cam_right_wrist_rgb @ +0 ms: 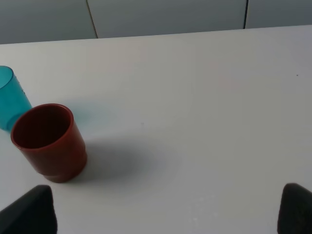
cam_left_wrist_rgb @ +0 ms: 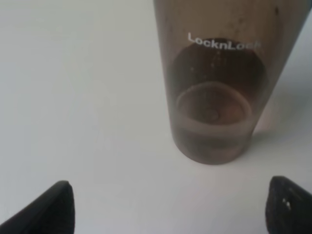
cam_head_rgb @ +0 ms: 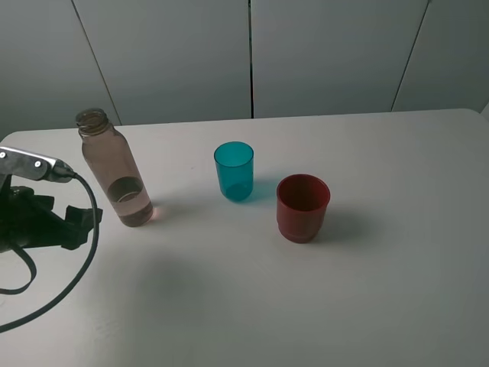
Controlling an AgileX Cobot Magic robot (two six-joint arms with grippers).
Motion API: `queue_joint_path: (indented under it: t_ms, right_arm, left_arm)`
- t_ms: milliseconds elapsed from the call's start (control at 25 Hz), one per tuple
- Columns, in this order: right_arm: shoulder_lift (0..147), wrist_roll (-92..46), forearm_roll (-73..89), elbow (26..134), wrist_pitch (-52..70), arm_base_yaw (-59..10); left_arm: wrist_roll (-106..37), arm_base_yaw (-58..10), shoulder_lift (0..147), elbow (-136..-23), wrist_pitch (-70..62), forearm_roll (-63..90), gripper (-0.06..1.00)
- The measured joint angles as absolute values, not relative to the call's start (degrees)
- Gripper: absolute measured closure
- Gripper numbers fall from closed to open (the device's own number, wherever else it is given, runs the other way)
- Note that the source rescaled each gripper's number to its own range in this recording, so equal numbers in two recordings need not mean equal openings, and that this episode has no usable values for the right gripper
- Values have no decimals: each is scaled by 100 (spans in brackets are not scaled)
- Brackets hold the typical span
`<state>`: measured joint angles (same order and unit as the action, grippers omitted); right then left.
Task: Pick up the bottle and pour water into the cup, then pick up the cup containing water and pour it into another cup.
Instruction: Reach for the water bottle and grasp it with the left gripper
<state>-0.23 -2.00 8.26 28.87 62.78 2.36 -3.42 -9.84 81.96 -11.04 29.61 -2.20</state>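
Bottle [cam_head_rgb: 114, 172]: stands upright on the table [cam_head_rgb: 382, 306], far left. No cap. A little water in the bottom part only.
Teal cup [cam_head_rgb: 234, 170]: upright near mid-table, right of the bottle and well apart from it. Looks empty.
Red cup [cam_head_rgb: 302, 206]: upright, just right of and nearer than the teal cup, close but not touching. Empty inside per the right wrist view.
Left gripper [cam_left_wrist_rgb: 170, 209]: jaws wide, nothing held. Low at the table's left edge, pointed at the bottle's base with a gap in between.
Right gripper [cam_right_wrist_rgb: 163, 209]: jaws wide, nothing held. Looks toward the red cup from the right side. Not in the high view.
Step, my guess: approach to grasp the bottle; no pour done yet.
Risk 1: bottle is tall and slim, and it sits nearer one finger than the other. That finger could hit first on the way in and push or tip it, and w/o a cap the water spills.
Risk 2: a grip very low on the body could let the bottle swing when tilted.
Risk 3: teal cup is small and prob. light, so a fast tilt could miss the mouth or the neck could knock it over.
Risk 4: the cups stand close, so a grab at the teal one could bump the red one.
Writing: "LocknLock" in white on the bottle wall, last letters faint. No other text I can read.
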Motion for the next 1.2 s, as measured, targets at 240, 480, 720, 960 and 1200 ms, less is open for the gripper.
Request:
queue_joint_path:
  t_ms: [240,480,720,960,1200]
  right_arm:
    - [-23,-200,826,2887,6278,236]
    - [-23,-200,826,2887,6278,236]
    - [-23,-200,826,2887,6278,236]
    - [-23,-200,826,2887,6278,236]
    - [-23,-200,826,2887,6278,236]
  left_arm:
    - [-332,-984,8713,-1114,3812,-351,-6]
    - [-332,-984,9028,-1139,4195,-370,-6]
    - [-332,-984,9127,-1404,4247,-519,-6]
    - [-332,-984,9127,-1419,4298,-555,-6]
    - [-332,-984,9138,-1472,4454,-586,-6]
